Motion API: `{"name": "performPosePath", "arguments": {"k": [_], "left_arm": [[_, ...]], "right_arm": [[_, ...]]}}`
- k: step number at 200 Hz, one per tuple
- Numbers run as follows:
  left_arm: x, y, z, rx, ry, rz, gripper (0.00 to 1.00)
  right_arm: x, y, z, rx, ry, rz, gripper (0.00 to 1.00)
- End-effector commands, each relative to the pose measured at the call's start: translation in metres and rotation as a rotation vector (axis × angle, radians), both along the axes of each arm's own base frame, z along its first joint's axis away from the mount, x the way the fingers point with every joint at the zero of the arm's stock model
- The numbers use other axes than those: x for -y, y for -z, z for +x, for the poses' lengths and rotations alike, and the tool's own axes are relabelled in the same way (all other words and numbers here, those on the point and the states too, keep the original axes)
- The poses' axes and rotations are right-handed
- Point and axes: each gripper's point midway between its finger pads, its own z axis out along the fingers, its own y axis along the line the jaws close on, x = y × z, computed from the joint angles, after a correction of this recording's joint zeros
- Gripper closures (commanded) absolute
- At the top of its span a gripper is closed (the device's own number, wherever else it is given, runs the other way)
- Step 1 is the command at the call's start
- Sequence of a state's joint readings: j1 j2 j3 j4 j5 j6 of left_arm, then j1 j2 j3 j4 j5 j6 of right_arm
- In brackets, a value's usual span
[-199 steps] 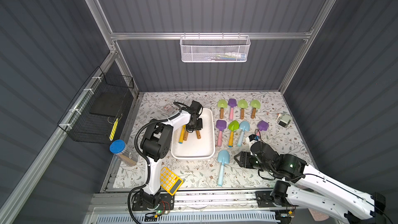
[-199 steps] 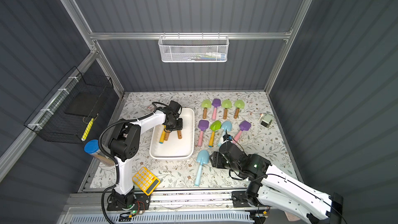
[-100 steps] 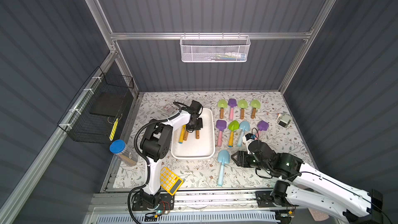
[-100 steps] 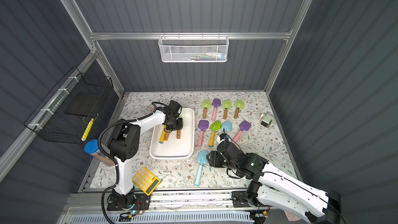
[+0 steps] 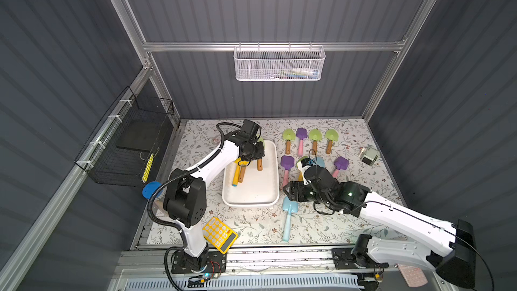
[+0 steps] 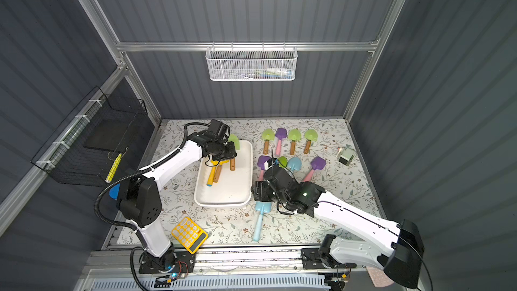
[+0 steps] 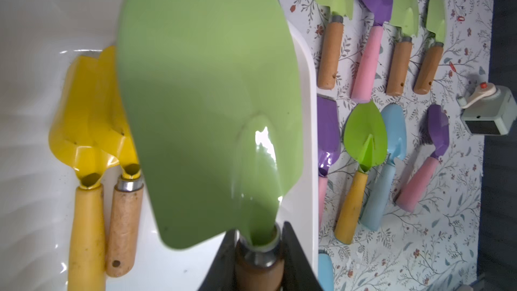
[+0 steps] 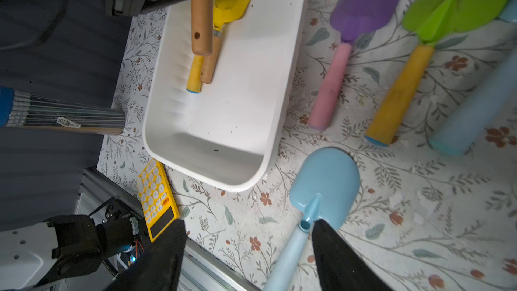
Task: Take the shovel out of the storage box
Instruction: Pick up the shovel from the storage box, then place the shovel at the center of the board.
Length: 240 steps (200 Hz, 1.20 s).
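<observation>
At the left wall hangs a black wire basket (image 5: 123,146), and a yellow calculator (image 5: 219,234) lies at the front edge of the table. The left gripper (image 7: 258,228) is over the far end of the storage box (image 5: 253,188). Its jaws are closed tight on the metal collar and the top of the wooden handle of a green shovel (image 7: 207,79). The blade leans over the far rim of the box and the handle points over the inside. I cannot tell if the handle touches anything. Inside the box lie two yellow shovels (image 5: 237,173) side by side, touching each other; one has a yellow handle and one a wooden handle.

Just beside the near right corner of the box, a light blue shovel (image 8: 327,183) lies flat on the flowered cloth. The right gripper (image 8: 249,223) hangs above its neck with the jaws wide apart, holding nothing. More shovels lie in rows to the right of the box, and a small grey device (image 5: 369,156) is near the right wall.
</observation>
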State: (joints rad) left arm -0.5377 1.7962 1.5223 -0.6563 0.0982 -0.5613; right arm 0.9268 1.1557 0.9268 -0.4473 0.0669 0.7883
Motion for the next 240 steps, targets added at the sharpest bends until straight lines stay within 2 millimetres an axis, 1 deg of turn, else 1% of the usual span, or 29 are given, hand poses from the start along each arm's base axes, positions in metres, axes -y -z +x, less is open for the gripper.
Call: {"name": "performPosePath", "arguments": {"k": [1,18,37,52,60,69,85,101,105,126,169,199,240], "left_arm": [[0.011,-0.016,-0.019,-0.016,0.014,-0.046,0.93],[0.018,-0.021,-0.026,-0.016,0.027,-0.072,0.93],[0.023,-0.029,-0.033,-0.008,0.033,-0.092,0.93],[0.025,-0.034,-0.037,-0.002,0.037,-0.104,0.93],[0.027,-0.036,-0.039,0.0,0.041,-0.11,0.93],[0.027,-0.038,-0.041,0.001,0.045,-0.113,0.93],[0.026,-0.039,-0.043,0.002,0.046,-0.114,0.93],[0.027,-0.04,-0.046,-0.002,0.049,-0.122,0.93],[0.027,-0.04,-0.047,-0.004,0.048,-0.127,0.93],[0.029,-0.043,-0.05,-0.004,0.052,-0.14,0.92],[0.029,-0.048,-0.053,0.0,0.056,-0.147,0.92],[0.027,-0.049,-0.057,-0.004,0.054,-0.148,0.92],[0.026,-0.054,-0.062,-0.003,0.055,-0.164,0.92]], "right_arm": [[-0.02,-0.01,0.023,0.064,-0.012,0.01,0.26],[-0.033,-0.009,0.035,0.068,-0.018,0.029,0.26],[-0.041,-0.005,0.047,0.059,-0.023,0.081,0.27],[-0.047,-0.005,0.054,0.049,-0.043,0.169,0.29],[-0.053,-0.008,0.055,0.044,-0.084,0.249,0.29],[-0.055,-0.01,0.057,0.044,-0.099,0.317,0.31],[-0.06,-0.015,0.06,0.045,-0.131,0.392,0.32],[-0.064,-0.013,0.062,0.033,-0.143,0.376,0.34],[-0.069,-0.014,0.057,0.016,-0.177,0.391,0.34],[-0.076,-0.015,0.057,0.017,-0.203,0.432,0.36],[-0.087,-0.011,0.064,0.008,-0.214,0.452,0.39],[-0.089,-0.002,0.071,-0.011,-0.208,0.448,0.46],[-0.089,0.0,0.077,-0.01,-0.199,0.449,0.58]]}}
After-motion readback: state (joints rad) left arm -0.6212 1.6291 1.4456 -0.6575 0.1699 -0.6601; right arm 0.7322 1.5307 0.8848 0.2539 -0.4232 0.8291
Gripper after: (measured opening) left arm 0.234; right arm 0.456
